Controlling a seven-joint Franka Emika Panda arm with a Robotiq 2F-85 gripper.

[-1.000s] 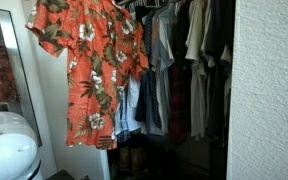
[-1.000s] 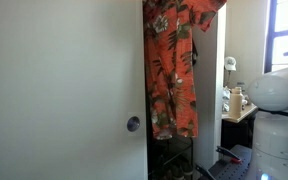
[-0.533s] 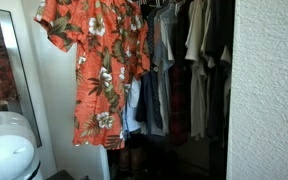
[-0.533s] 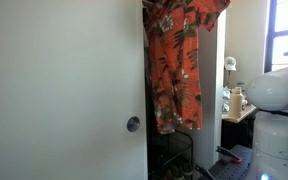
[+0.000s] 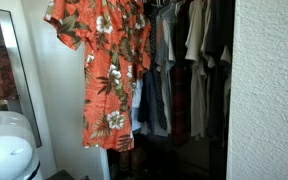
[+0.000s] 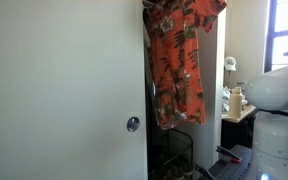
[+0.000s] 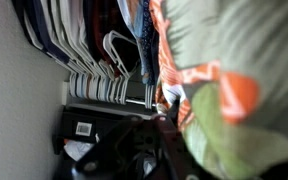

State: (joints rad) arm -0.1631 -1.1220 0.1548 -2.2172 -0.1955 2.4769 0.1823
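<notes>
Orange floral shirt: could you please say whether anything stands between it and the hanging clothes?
Nothing visible does; in an exterior view the orange floral shirt hangs directly beside the hanging clothes at the closet opening.

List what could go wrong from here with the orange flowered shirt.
The orange shirt hangs close to the packed row of hanging clothes; its sleeve or hem may snag on them.
In the wrist view the white hangers sit tightly bunched, so a neighbour might get knocked loose.
The shirt hangs close beside the white door, whose edge may catch it.
</notes>
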